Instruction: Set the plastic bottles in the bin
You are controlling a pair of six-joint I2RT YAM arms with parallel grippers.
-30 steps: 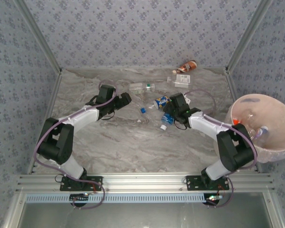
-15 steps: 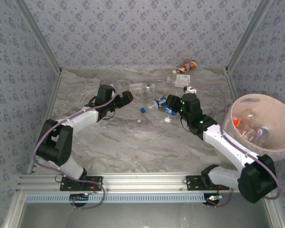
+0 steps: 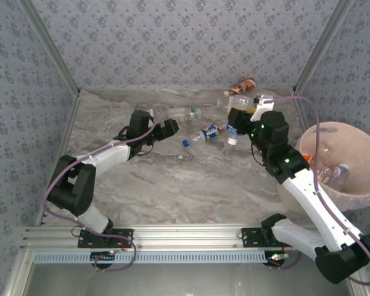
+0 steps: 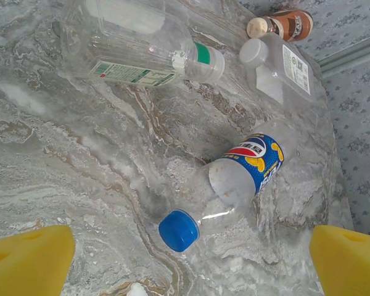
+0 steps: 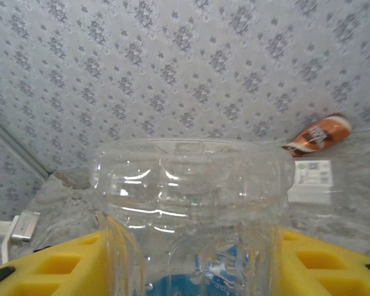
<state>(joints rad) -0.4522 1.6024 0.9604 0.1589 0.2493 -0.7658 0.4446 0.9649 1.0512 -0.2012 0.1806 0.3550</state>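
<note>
One clear bottle [image 5: 191,185] is gripped in the right fingers [image 5: 58,265], the bin [image 3: 357,148] at three o'clock from it; left fingers [image 4: 24,259] stand wide.

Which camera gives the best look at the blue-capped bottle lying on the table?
Left wrist: the blue-capped bottle lies whole and close, cap and label sharp. The top view shows it tiny and far off.
</note>
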